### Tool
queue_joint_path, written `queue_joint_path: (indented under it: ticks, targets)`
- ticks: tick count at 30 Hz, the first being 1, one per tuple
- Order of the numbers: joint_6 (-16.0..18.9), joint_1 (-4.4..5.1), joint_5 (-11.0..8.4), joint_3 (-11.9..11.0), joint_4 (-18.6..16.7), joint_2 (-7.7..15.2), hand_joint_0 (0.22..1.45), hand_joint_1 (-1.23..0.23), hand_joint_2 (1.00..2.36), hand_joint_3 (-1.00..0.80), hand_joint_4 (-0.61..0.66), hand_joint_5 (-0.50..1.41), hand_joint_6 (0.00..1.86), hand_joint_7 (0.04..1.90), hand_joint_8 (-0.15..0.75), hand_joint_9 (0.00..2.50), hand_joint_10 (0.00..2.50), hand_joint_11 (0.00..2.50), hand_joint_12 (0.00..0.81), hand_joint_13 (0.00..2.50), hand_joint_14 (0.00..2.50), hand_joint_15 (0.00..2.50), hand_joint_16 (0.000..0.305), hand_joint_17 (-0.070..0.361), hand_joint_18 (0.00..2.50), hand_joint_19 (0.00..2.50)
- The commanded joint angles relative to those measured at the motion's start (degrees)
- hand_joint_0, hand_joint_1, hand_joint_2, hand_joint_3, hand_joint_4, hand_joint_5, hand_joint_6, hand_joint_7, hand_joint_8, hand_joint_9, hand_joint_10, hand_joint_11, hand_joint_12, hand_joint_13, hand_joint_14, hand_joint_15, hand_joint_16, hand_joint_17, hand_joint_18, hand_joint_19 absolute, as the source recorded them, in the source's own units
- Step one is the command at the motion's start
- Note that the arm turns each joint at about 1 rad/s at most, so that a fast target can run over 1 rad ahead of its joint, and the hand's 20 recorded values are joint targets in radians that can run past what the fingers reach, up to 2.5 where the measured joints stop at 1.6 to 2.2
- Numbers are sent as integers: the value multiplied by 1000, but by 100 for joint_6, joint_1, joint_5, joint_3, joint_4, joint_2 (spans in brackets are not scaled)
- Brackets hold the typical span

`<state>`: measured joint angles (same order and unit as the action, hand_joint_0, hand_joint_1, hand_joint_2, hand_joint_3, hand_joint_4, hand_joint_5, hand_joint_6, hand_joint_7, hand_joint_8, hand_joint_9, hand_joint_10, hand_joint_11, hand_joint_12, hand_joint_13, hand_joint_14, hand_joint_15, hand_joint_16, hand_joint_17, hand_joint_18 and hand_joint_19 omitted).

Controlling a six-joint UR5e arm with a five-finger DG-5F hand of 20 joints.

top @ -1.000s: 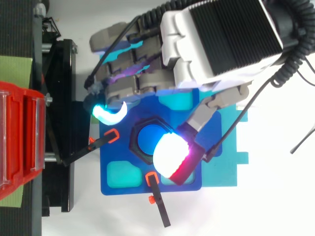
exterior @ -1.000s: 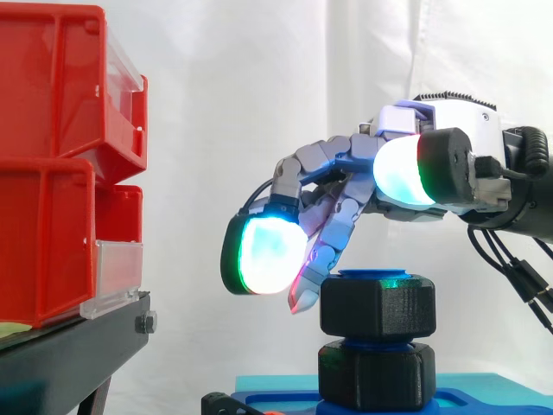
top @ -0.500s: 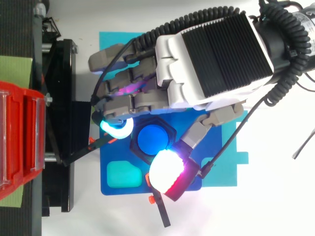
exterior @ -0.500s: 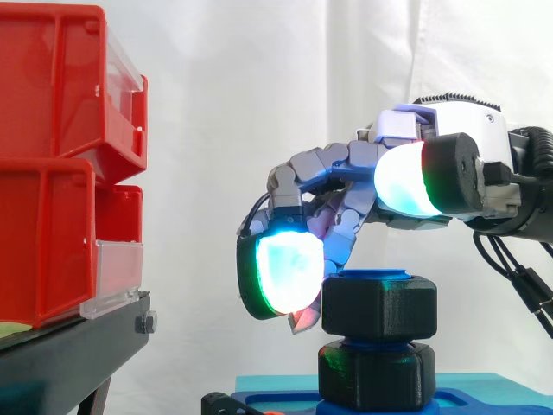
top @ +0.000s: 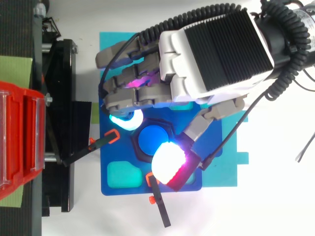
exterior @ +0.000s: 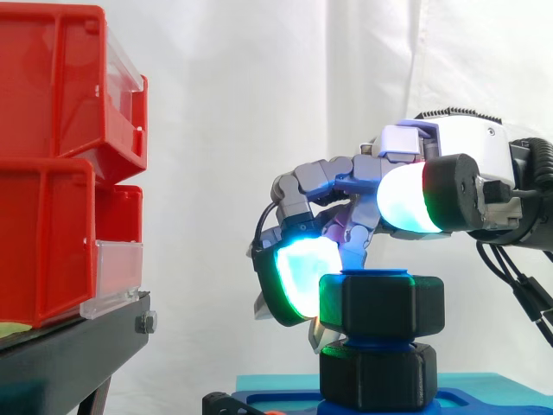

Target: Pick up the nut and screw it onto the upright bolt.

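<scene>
Bright even light, white curtain point(exterior: 242, 104) washed out, faint shadows, glowing pads point(exterior: 302, 277) on the hand point(top: 216, 54) perhaps overexposed

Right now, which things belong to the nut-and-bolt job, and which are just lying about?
Job in hand:
- hand
- black nut, already on the bolt
- blue bolt
- blue fixture plate under it

Lying about:
- red bins
- black stand
- white curtain
</scene>
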<state>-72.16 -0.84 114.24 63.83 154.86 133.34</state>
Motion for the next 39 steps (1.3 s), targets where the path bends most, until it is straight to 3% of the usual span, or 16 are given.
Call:
queue_joint_path:
  ticks: [1,5,11,15,19,21,29,39]
  targets:
    - [0,-65,64,-2,9,-1,549,-223,1000,-500,101,53,517,1538,264,1239,0,23,201,836,0,0,15,34,463,0]
    - [0,-136,195,-2,9,-1,550,-234,1000,-500,102,50,620,1282,258,1346,0,31,180,911,0,0,11,26,550,0]
    - [-9,-250,336,-2,-8,-1,551,-243,1000,-500,77,55,664,1174,240,1488,0,48,152,1011,0,0,8,17,649,12]
    - [-9,-294,362,-11,-26,-1,550,-243,1000,-500,84,57,656,1196,246,1498,3,66,153,1017,0,0,7,17,663,28]
    - [0,-311,389,-125,9,-1,545,-233,1000,-500,105,66,500,1526,261,1448,3,84,173,965,0,0,10,22,603,6]
    - [-9,-320,433,-213,62,-1,542,-222,1000,-500,117,37,504,1466,263,1398,4,85,181,934,0,0,12,26,568,3]
    - [-9,-294,450,-512,326,-1,534,-211,1000,-500,243,-33,505,1099,272,1266,1,72,204,870,1,0,16,35,519,12]
    - [-18,-144,266,-468,115,7,522,-189,1000,-500,216,-83,503,756,244,1089,0,0,230,741,0,0,22,50,430,18]
